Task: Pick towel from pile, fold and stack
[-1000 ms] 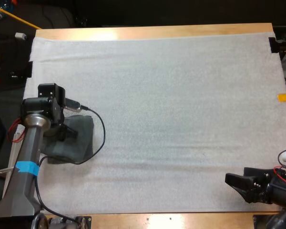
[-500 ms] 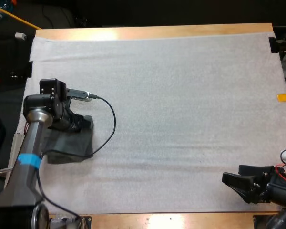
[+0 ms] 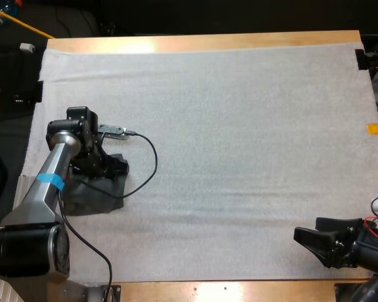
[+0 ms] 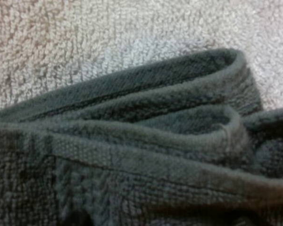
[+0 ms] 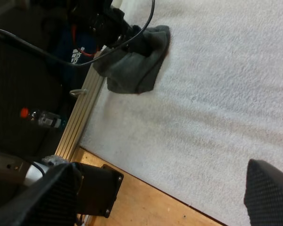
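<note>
A folded dark grey-green towel (image 3: 91,194) lies near the left edge of the white mat (image 3: 239,126). My left gripper (image 3: 112,167) is down on the towel's far right corner. In the left wrist view, thick rolled folds of the towel (image 4: 146,141) lie very close, with bare mat beyond them. My right gripper (image 3: 310,240) hovers high over the mat's near right corner, open and holding nothing. From the right wrist view, its two fingers (image 5: 52,193) stand wide apart, and the towel (image 5: 134,68) lies far off with the left gripper (image 5: 117,27) at its edge.
The wooden table edge (image 3: 208,43) runs along the far side and another strip (image 3: 239,290) along the near side. A metal rail (image 5: 82,120) borders the mat beside the towel. The mat's middle and right stretch out bare.
My left arm has swung rightward and down, pushing its gripper onto the towel's far right corner; the towel bunched and shifted slightly. The right gripper has barely moved.
</note>
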You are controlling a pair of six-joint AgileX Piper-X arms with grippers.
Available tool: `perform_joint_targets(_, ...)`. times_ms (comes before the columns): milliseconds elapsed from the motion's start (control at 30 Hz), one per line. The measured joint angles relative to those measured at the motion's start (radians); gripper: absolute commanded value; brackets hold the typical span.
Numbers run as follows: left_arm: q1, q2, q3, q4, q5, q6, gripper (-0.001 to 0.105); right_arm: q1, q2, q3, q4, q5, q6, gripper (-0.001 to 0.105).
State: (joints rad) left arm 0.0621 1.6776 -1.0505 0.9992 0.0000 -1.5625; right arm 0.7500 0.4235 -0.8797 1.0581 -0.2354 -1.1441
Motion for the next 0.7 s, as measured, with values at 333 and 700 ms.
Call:
perform_joint_targets(333,0.000,-0.154,-0.060,0.162,0.008,0.001,0.059,0.000,0.000,0.000,0.000,0.000,0.000,0.071)
perform_joint_targets(700,0.000,-0.264,0.037,0.199,-0.015,-0.002,0.059,0.000,0.000,0.000,0.000,0.000,0.000,0.071)
